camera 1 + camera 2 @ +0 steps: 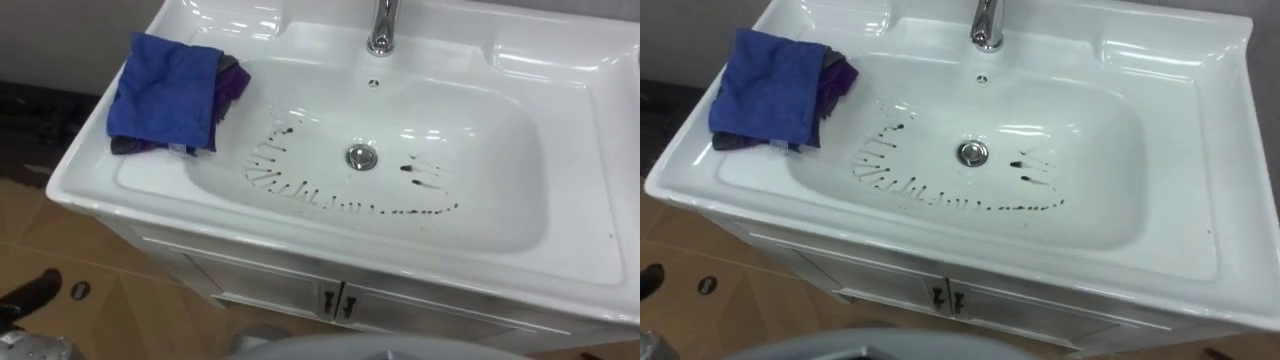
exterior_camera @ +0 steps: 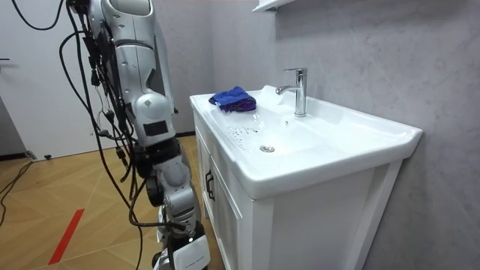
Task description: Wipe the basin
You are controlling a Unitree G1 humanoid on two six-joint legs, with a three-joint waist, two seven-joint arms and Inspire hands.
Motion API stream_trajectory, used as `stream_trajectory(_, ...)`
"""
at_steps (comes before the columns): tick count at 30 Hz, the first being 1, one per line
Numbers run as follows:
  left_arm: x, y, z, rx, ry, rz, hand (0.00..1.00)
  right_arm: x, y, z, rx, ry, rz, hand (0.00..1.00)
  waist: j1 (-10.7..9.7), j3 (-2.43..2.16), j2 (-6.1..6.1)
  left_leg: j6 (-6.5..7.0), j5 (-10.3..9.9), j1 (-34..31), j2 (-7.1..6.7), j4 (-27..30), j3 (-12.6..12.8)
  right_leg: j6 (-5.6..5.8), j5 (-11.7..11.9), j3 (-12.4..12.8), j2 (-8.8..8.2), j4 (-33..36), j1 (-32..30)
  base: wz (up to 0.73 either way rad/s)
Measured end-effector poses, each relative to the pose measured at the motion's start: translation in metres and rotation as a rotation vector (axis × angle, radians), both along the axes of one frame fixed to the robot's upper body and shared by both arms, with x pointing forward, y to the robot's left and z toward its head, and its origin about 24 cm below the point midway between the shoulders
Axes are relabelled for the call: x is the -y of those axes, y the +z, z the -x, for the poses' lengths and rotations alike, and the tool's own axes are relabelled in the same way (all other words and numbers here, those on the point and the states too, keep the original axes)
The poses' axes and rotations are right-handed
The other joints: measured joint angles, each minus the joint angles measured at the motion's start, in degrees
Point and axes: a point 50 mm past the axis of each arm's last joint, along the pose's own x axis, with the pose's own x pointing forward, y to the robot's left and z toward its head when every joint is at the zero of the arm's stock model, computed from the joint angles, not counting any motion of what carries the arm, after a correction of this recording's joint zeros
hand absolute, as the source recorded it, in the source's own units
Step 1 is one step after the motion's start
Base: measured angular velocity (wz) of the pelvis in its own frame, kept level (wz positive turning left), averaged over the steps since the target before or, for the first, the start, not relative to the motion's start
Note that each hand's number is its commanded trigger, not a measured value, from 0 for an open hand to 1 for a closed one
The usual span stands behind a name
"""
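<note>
A white basin point(image 1: 560, 250) is set in a white cabinet. Dark streaks point(image 1: 300, 190) curve round its bowl to the left of and in front of the drain point(image 1: 362, 156), with a few more marks point(image 1: 420, 172) to the drain's right. A crumpled blue cloth point(image 1: 168, 92) with purple folds lies on the basin's left ledge, partly over the bowl's slope. In the room view I stand at the cabinet's front with my right hand point(image 2: 185, 251) hanging low beside the cabinet door. Something dark at the lower left, apparently my left hand point(image 1: 32, 293), is far below the basin.
A chrome tap point(image 1: 382, 28) stands at the back middle of the basin, with an overflow hole point(image 1: 374, 84) below it. The cabinet doors point(image 1: 300, 290) have small dark handles. A grey wall rises behind the basin and a wooden floor point(image 2: 67, 195) spreads around it.
</note>
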Motion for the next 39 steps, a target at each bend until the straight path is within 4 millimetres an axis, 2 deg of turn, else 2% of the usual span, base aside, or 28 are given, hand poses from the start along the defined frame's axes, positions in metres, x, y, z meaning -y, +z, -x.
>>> stream_trajectory(6,-0.001,0.018,-0.008,0.079,0.019,-0.075,0.0,0.0,0.0,0.001,0.014,0.012,0.0,0.0,0.4,0.04,0.2,0.0,0.0,0.2,-0.06,0.1,-0.8,0.0,0.0,-0.3,0.02,0.0,0.3,0.02)
stream_trajectory(15,0.002,0.06,-0.027,0.271,0.022,-0.229,0.0,0.0,0.0,-0.001,0.023,0.046,0.001,0.0,0.1,0.13,0.36,-0.01,0.0,0.1,-0.29,-0.2,-2.6,-0.11,0.1,-0.2,0.2,0.3,-0.1,0.0)
stream_trajectory(17,0.005,0.072,-0.033,0.327,0.011,-0.259,0.0,0.0,0.0,-0.002,0.026,0.045,-0.001,0.0,-0.4,0.18,0.45,-0.01,0.0,0.2,-0.31,-0.4,-3.0,-0.12,0.1,-0.2,0.24,0.2,-0.1,0.0)
stream_trajectory(23,0.007,0.083,-0.041,0.365,-0.017,-0.295,0.0,0.001,0.0,-0.002,0.034,0.054,-0.001,0.0,-2.6,0.37,1.11,-0.01,0.0,0.3,-0.33,-0.4,-2.9,-0.13,0.1,0.4,0.31,-0.1,-0.1,-0.04)
stream_trajectory(27,0.008,0.093,-0.047,0.401,-0.047,-0.321,0.0,-0.001,0.0,-0.002,0.037,0.042,-0.009,0.0,-3.6,0.43,1.06,-0.01,0.0,0.5,-0.33,-0.4,-2.6,-0.13,0.1,1.0,0.35,-0.1,-0.3,-0.09)
stream_trajectory(31,0.008,0.105,-0.053,0.346,-0.112,-0.453,0.0,-0.002,0.0,-0.003,0.043,0.051,-0.027,0.0,-5.0,0.54,0.92,0.01,0.0,1.3,-0.28,-1.3,-1.6,-0.09,0.1,1.8,0.34,-0.2,-0.2,-0.12)
stream_trajectory(33,0.01,0.108,-0.057,0.329,-0.136,-0.501,0.0,-0.002,0.0,-0.004,0.046,0.053,-0.029,0.0,-5.5,0.62,1.07,0.01,0.0,1.6,-0.28,-1.3,-1.4,-0.02,0.1,2.1,0.34,-0.3,-0.1,-0.07)
stream_trajectory(34,0.011,0.11,-0.06,0.326,-0.149,-0.518,0.0,-0.002,0.0,-0.004,0.046,0.054,-0.029,0.0,-6.0,0.84,1.05,0.01,0.0,1.8,-0.28,-1.5,-1.3,0.01,0.2,2.3,0.38,-0.2,0.0,-0.07)
stream_trajectory(39,0.023,0.105,-0.07,0.311,-0.236,-0.508,0.0,-0.003,-0.001,-0.007,0.053,0.057,-0.025,0.0,-7.0,0.93,1.37,0.01,0.0,2.2,-0.18,-1.5,0.1,0.13,0.3,3.6,0.44,-0.2,-0.1,-0.12)
